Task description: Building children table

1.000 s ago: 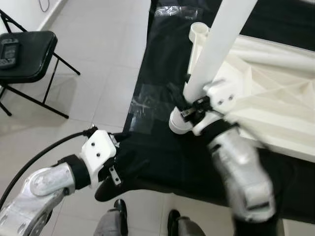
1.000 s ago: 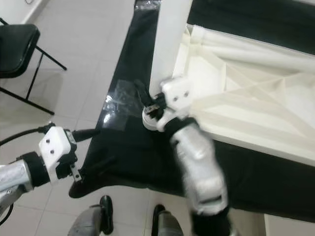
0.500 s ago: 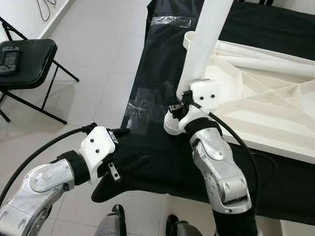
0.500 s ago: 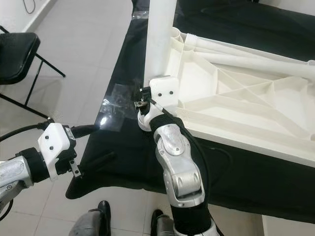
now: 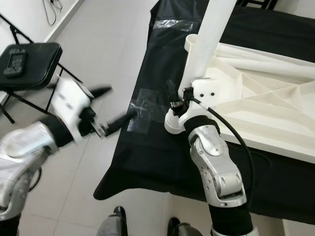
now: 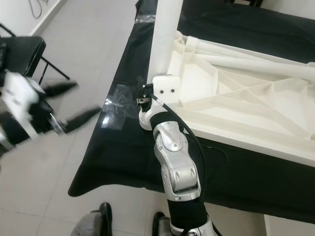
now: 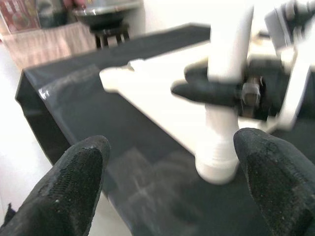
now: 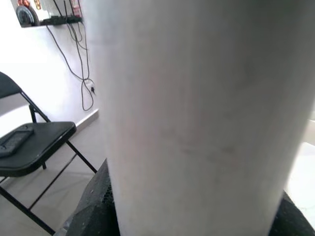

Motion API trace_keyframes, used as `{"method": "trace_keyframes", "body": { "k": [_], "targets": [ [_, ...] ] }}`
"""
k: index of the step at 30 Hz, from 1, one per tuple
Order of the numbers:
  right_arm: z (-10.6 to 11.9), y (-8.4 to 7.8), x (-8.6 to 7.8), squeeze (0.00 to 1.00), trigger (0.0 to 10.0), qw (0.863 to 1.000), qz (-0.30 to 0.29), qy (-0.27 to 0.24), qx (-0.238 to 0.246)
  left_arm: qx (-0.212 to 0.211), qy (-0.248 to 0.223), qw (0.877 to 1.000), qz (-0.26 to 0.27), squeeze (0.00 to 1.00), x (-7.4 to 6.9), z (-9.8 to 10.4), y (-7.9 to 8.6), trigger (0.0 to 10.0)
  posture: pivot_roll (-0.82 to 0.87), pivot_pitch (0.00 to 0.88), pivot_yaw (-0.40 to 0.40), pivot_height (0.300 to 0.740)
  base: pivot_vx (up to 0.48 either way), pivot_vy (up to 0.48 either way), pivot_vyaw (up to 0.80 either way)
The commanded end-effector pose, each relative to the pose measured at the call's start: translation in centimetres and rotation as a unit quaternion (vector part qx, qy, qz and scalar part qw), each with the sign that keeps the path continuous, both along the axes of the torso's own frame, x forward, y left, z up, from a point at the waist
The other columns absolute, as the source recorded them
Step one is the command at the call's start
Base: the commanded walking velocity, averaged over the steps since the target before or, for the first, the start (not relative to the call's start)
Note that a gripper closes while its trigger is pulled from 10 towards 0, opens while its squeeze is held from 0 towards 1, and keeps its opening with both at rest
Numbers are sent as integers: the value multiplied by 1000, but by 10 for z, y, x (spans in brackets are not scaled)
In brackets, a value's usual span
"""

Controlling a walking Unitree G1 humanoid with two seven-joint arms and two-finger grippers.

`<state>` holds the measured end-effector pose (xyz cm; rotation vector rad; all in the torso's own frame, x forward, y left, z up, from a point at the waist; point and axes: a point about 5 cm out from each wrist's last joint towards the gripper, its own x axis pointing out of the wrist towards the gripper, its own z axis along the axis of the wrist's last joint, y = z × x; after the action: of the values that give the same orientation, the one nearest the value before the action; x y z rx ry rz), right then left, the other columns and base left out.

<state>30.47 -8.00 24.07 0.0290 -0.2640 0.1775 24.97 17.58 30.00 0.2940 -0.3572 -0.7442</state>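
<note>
A black cloth (image 5: 162,162) covers the low work surface, its near edge hanging toward the pale tiled floor (image 5: 98,59), and patches of clear tape (image 5: 142,108) stick to the cloth near its left edge. Off that left edge, above the floor, the left gripper (image 5: 110,105) is blurred, its two black fingers (image 7: 74,182) spread wide apart and holding nothing; in the left wrist view they frame the base of the white table leg (image 7: 224,98) from a short way off, without touching it. Above the cloth, near its left edge, the right gripper (image 5: 174,101) is clenched around the lower part of the white table leg (image 5: 209,44), which is held upright with its ringed foot above the cloth just beside the near left corner of the upturned white tabletop (image 5: 266,98). In the right wrist view the leg (image 8: 197,123) sits close between the black pads (image 8: 93,211). The tabletop lies underside up across the right part of the cloth, its ribs showing, with a round socket (image 5: 193,42) at its far left corner. Farther left on the floor stands a black folding chair (image 5: 29,64) with a small dark device (image 5: 15,58) on its seat, and cables (image 5: 54,7) hang against the white wall beyond.
</note>
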Motion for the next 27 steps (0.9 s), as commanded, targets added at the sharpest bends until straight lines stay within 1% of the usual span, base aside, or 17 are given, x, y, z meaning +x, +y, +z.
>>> {"method": "trace_keyframes", "body": {
  "k": [1, 3, 4, 5, 6, 8, 10, 12, 13, 14, 18, 19, 20, 22, 23, 25, 27],
  "targets": [
    [-50, -14, 7, 0, 10000, 992, -34, 118, -5, -3, 5, 1000, -7, 0, -1, 2, 1, 10000, 95, 317, -37, 740, 0, 0, 0],
    [-50, -13, 6, 0, 10000, 993, -29, 115, 2, -29, 1, 999, -26, 0, 2, 13, -2, 10000, 94, 314, -36, 740, 0, 0, 0],
    [-50, -13, 6, 0, 10000, 993, -29, 115, 2, -29, 1, 999, -26, 0, 2, 13, -2, 10000, 94, 314, -36, 740, 0, 0, 0],
    [-49, -11, 6, 0, 10000, 994, -20, 111, 9, -63, -3, 996, -63, 0, 8, 30, -8, 10000, 97, 306, -35, 740, 0, 0, 0],
    [-49, -11, 6, 0, 10000, 994, -20, 111, 9, -63, -3, 996, -63, 0, 8, 30, -8, 10000, 97, 306, -35, 740, 0, 0, 0],
    [-45, -6, 8, 0, 10000, 995, -5, 97, 14, -96, -7, 986, -137, 0, 20, 64, -23, 10000, 96, 297, -32, 740, 0, 0, 0],
    [-45, -6, 8, 0, 10000, 995, -5, 97, 14, -96, -7, 986, -137, 0, 20, 64, -23, 10000, 96, 297, -32, 740, 0, 0, 0],
    [-37, 1, 9, 0, 10000, 997, 20, 76, 21, -100, 16, 974, -202, 0, 34, 90, -40, 10000, 95, 290, -19, 740, 0, 0, 0],
    [-34, 4, 8, 0, 10000, 997, 32, 67, 25, -100, 29, 969, -223, 0, 38, 97, -46, 10000, 94, 289, -17, 740, 0, 0, 0],
    [-29, 9, 7, 0, 10000, 998, 45, 49, 20, -92, 39, 965, -241, 0, 42, 103, -53, 10000, 87, 288, -11, 740, 0, 0, 0],
    [-26, 11, 6, 0, 10000, 998, 52, 38, 16, -87, 44, 963, -249, 0, 44, 107, -56, 10000, 84, 288, -9, 740, 0, 0, 0],
    [-21, 18, 3, 0, 10000, 997, 68, 20, 5, -70, 66, 957, -272, 0, 49, 111, -65, 10000, 77, 285, -1, 740, 0, 0, 0],
    [-21, 18, 3, 0, 10000, 997, 68, 20, 5, -70, 66, 957, -272, 0, 49, 111, -65, 10000, 77, 285, -1, 740, 0, 0, 0],
    [-15, 28, -1, 0, 10000, 996, 93, -1, -7, -40, 92, 950, -295, 0, 56, 118, -78, 10000, 77, 284, 1, 740, 0, 0, 0],
    [-15, 28, -1, 0, 10000, 996, 93, -1, -7, -40, 92, 950, -295, 0, 56, 118, -78, 10000, 77, 284, 1, 740, 0, 0, 0],
    [-12, 35, -3, 0, 10000, 993, 113, -16, -14, -5, 105, 946, -307, 0, 62, 124, -91, 10000, 82, 281, 8, 740, 0, 0, 0],
    [-11, 37, -3, 0, 10000, 993, 119, -19, -16, 7, 106, 945, -308, 0, 63, 126, -94, 10000, 84, 279, 9, 740, 0, 0, 0]
  ]
}}
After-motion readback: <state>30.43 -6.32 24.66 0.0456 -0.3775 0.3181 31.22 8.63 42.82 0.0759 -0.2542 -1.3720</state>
